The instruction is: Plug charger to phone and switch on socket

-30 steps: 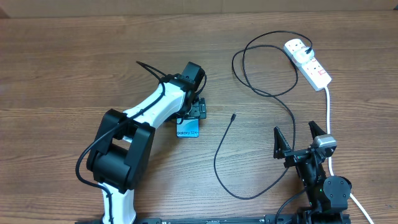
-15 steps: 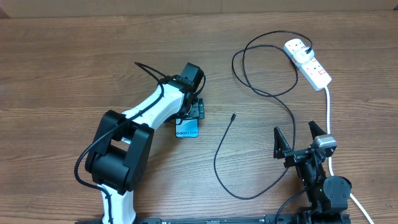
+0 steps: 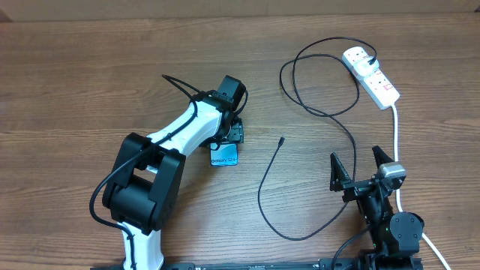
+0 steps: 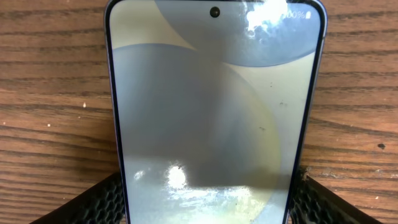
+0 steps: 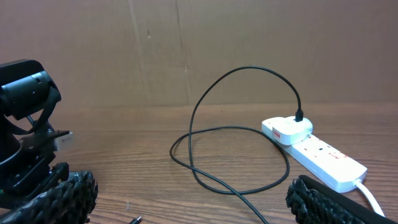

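Left gripper (image 3: 227, 141): centre-left, fingers straddle the phone (image 3: 224, 156), pads against its long edges; whether they grip it, I cannot tell.
Right gripper (image 3: 356, 159): lower right, fingers spread wide, holding nothing.
Charger (image 3: 259, 191): tip lies loose at centre.
Socket (image 3: 371, 75): upper right.

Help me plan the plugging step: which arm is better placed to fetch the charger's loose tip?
Right. The right gripper stands open and empty beside the charger; the left gripper is occupied, straddling the phone.
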